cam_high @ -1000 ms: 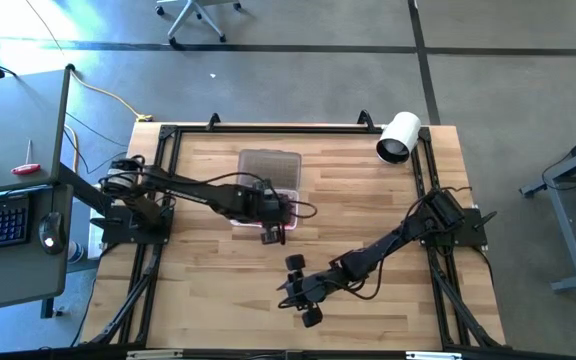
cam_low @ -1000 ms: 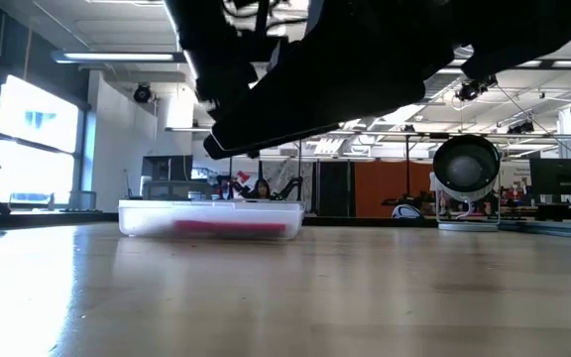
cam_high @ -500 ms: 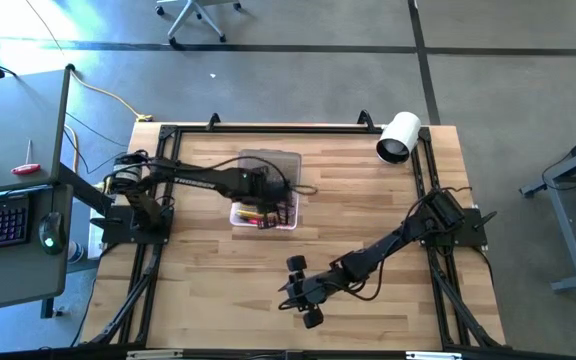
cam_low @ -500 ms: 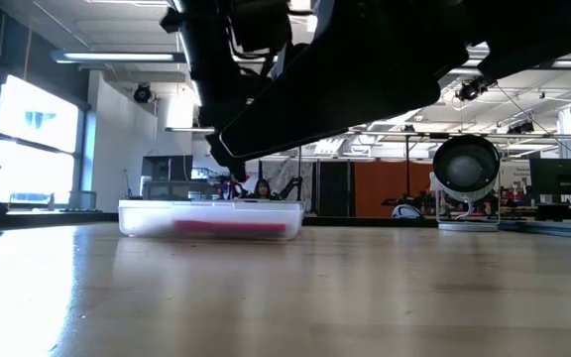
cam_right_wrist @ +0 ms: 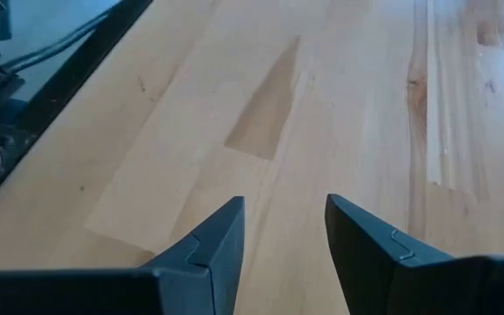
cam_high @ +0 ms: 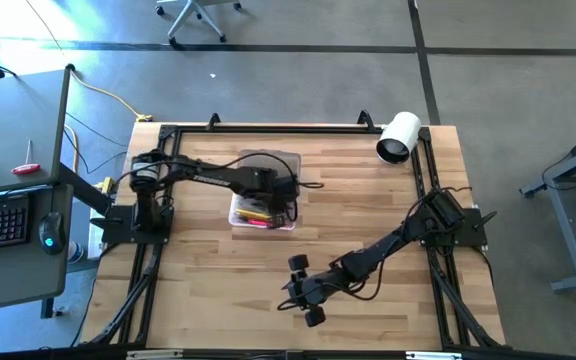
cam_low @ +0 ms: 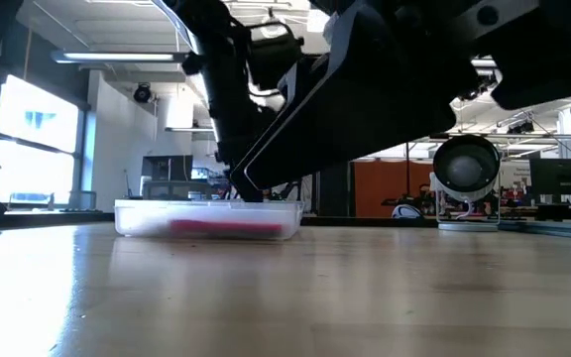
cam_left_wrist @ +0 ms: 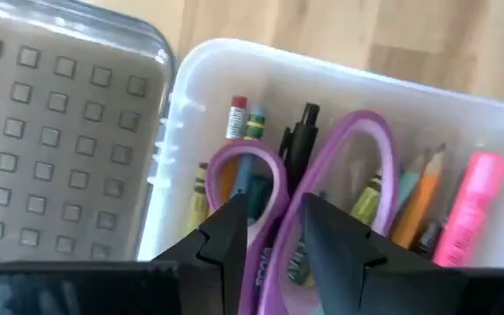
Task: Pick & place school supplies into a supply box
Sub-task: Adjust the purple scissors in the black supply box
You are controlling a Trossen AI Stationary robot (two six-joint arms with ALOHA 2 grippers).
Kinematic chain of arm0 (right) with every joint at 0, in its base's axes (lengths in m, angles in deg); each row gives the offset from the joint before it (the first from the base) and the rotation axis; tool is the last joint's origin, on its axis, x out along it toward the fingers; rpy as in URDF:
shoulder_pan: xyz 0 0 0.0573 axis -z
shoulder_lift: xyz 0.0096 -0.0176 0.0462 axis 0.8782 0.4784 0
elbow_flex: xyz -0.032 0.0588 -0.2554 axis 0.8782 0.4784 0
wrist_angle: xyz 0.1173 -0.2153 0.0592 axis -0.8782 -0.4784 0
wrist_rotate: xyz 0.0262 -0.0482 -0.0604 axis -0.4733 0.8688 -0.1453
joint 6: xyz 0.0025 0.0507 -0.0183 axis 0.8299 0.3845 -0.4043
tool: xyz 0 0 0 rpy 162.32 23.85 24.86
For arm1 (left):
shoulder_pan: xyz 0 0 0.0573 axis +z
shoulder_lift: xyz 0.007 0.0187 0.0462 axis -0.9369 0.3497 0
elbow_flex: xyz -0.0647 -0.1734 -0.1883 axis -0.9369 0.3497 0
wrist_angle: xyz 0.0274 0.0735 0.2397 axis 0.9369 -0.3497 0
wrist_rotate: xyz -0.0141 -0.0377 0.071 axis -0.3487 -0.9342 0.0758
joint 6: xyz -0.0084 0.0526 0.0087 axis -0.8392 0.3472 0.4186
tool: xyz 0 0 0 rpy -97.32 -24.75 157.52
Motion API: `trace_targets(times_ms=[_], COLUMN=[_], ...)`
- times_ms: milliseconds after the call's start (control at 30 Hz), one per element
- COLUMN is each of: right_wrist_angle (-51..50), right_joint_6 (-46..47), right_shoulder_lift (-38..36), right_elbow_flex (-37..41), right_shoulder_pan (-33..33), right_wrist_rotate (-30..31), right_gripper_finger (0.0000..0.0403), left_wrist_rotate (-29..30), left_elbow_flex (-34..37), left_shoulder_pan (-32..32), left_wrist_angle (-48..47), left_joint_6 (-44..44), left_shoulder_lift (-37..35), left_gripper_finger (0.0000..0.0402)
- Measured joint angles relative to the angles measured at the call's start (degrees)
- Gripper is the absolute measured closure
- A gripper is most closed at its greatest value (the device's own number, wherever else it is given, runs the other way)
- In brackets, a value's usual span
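Observation:
The clear supply box (cam_high: 263,212) lies open on the table, its ribbed lid (cam_high: 270,165) folded back toward the far edge. In the left wrist view it holds pencils (cam_left_wrist: 237,118), a black pen (cam_left_wrist: 300,131), a pink marker (cam_left_wrist: 466,206) and the purple-handled scissors (cam_left_wrist: 322,175). My left gripper (cam_high: 286,195) reaches down into the box (cam_left_wrist: 234,57) beside the lid (cam_left_wrist: 59,131), open around the scissors. My right gripper (cam_high: 298,290) hangs open over bare wood near the table's near edge (cam_right_wrist: 284,219). My left gripper (cam_left_wrist: 274,214) has the scissors' purple neck (cam_left_wrist: 274,254), just below the two handle loops, between its two fingers. The fingers slant down into the box along the scissors. The handle loops (cam_left_wrist: 226,157) lie ahead of the fingertips on the pencils; the blades are hidden under the gripper.
A large white cylinder stands at the table's far right corner, also seen in the low view. The box (cam_low: 211,216) sits left of centre. A black frame runs round the table edges. Bare wood lies between the box and my right arm.
My left gripper has moved from the box's near edge toward the far edge, over the box's inside, turning to point more to the right. In the low view its tip has come down to the box rim. The box's contents, covered before, now show from above.

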State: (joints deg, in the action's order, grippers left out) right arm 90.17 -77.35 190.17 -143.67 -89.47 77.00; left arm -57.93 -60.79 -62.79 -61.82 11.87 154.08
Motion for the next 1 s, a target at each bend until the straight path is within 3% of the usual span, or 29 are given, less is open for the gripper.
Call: trace_targets(times_ms=[267,533,733,1000], right_wrist_angle=[-0.9,-1.7,-6.5,-14.2], right_joint_6=[-0.4,-2.0,1.1,2.0], right_shoulder_lift=[0.0,0.0,-0.3,-5.0], right_elbow_flex=[0.0,0.0,0.0,0.0], right_shoulder_pan=[-0.5,-1.3,-1.5,-4.2], right_wrist_rotate=[-0.2,-0.5,-3.1,3.2], right_gripper_finger=[0.0263,0.0263,0.0263,0.0263], left_wrist_rotate=[-2.3,-0.2,-0.9,-1.0], left_elbow_flex=[-2.1,-7.7,-5.9,-1.3], left_shoulder_pan=[0.0,0.0,0.0,0.0], left_wrist_angle=[4.6,-6.8,-6.6,-4.5], left_joint_6=[1.0,1.5,3.1,3.1], left_shoulder_lift=[0.5,0.4,0.4,0.4], left_gripper_finger=[0.0254,0.0254,0.0254,0.0254])
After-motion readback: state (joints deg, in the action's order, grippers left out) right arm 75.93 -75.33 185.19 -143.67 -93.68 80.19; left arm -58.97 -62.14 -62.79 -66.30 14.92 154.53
